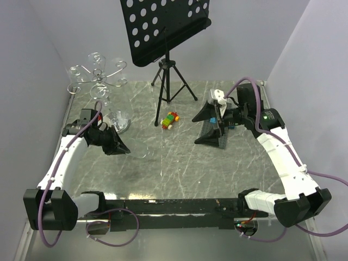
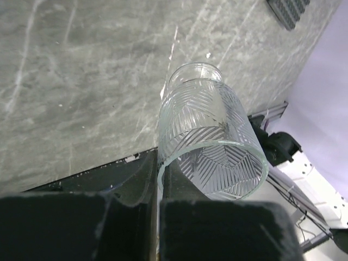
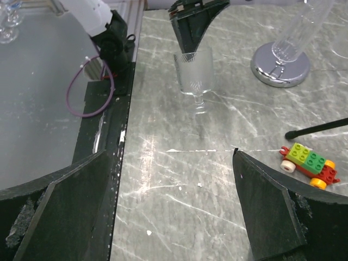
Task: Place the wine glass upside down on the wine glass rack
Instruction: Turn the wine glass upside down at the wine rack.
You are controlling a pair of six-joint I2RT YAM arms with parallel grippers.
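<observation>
The wine glass point(image 2: 209, 136) is clear with an etched zigzag pattern. My left gripper point(image 2: 159, 163) is shut on its rim, one finger inside the bowl and one outside. In the right wrist view the wine glass point(image 3: 193, 73) hangs upright under the left gripper point(image 3: 190, 27), its foot just above or on the table. The chrome wine glass rack point(image 1: 98, 76) stands at the far left, its round base point(image 1: 120, 123) just behind the left gripper point(image 1: 117, 145). The base also shows in the right wrist view point(image 3: 280, 65). My right gripper point(image 1: 209, 124) is open and empty point(image 3: 168, 212) over the table.
A black perforated music stand point(image 1: 166, 27) on a tripod point(image 1: 173, 81) stands at the back centre. A small toy brick car point(image 1: 170, 120) lies near the tripod and shows in the right wrist view point(image 3: 310, 163). A dark studded plate point(image 1: 215, 133) lies under the right gripper.
</observation>
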